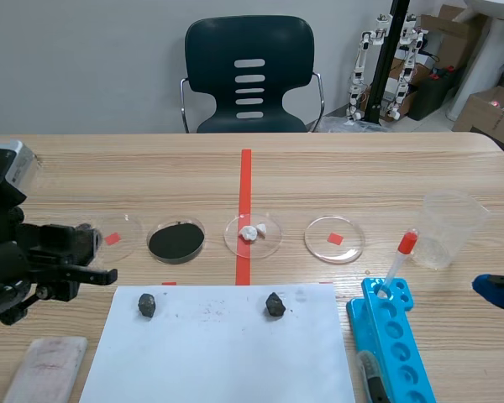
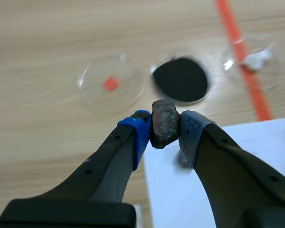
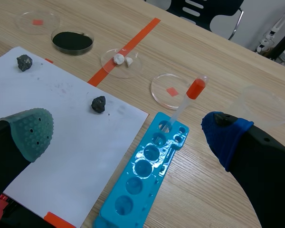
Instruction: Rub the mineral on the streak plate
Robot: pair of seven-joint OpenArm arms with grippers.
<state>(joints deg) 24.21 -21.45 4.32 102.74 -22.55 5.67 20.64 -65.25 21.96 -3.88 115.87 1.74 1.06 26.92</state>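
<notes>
My left gripper [image 2: 165, 129] is shut on a brown-grey mineral lump [image 2: 164, 118], held above the table by the far left corner of the white streak sheet [image 2: 256, 152]. In the scene view this gripper [image 1: 101, 273] sits at the table's left, beside the sheet [image 1: 218, 353]. Two dark mineral lumps lie on the sheet, one at the left [image 1: 147, 305] and one near the middle [image 1: 275, 305]; both show in the right wrist view [image 3: 24, 62] [image 3: 99, 104]. My right gripper [image 3: 128, 137] is open at the table's right and holds nothing.
Behind the sheet stand a row of petri dishes: one with a red square [image 1: 118, 238], one with black powder [image 1: 176, 241], one with white bits [image 1: 252, 233], another with a red square [image 1: 334, 239]. A blue well tray [image 1: 391, 340] with a red-bulbed pipette [image 1: 401, 260], a plastic cup [image 1: 449, 227] and a pale pad [image 1: 46, 369] are nearby.
</notes>
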